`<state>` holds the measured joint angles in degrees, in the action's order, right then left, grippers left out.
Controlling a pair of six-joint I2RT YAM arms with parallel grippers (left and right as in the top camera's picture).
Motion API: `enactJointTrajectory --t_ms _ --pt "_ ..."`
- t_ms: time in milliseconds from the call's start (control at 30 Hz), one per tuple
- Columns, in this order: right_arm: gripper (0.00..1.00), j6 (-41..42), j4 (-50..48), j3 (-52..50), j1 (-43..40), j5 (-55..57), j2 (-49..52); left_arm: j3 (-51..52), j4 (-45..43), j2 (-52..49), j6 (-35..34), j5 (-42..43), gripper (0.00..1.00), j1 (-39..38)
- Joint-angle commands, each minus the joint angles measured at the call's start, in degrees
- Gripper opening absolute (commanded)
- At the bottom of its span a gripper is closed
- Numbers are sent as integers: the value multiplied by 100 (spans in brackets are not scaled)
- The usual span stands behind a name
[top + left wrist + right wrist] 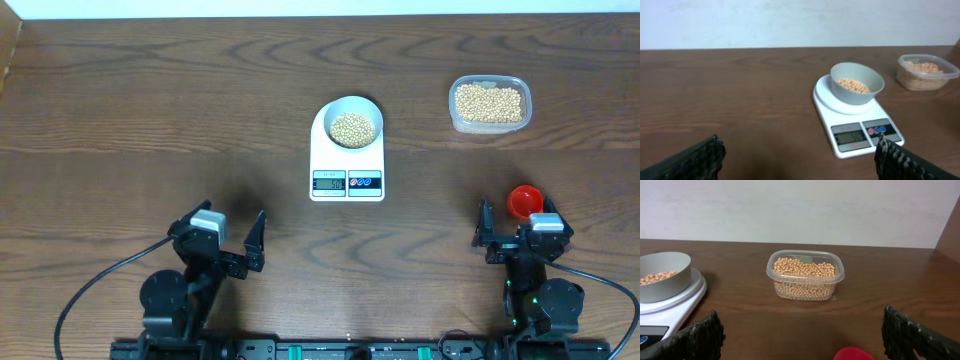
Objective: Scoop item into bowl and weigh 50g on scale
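On the scale [347,172] sits the bowl [377,112], soybeans [352,129] inside for weighing. The left gripper [220,240] and right gripper [525,232] are spread and empty, with the red scoop [524,201] at the right one, ready for the tub [489,126].

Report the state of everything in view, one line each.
bowl: upright on the scale, partly filled.
beans: a shallow layer in the bowl; more in the tub.
scale: bearing the bowl, reading too small to tell.
tub: lidless, nearly full.
red scoop: on the table, ungripped.
left end effector: open, empty.
right end effector: open, empty, just in front of the scoop.
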<state>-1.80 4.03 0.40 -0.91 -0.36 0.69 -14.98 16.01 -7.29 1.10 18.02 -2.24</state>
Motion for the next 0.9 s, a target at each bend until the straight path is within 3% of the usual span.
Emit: enactJointTrajectory --t_ms 0,200,633,867 --pt "99 92 22 -11 -17 42 -42 247 -120 321 -275 -76 98 164" --pt "99 92 20 -11 -17 42 -42 619 -210 728 -339 -83 98 219" --pt "99 92 22 -11 -17 42 -42 1429 -1405 723 -492 -271 98 105" --pt "99 92 20 -11 -17 42 -42 1475 -1311 723 -487 -551 98 52"
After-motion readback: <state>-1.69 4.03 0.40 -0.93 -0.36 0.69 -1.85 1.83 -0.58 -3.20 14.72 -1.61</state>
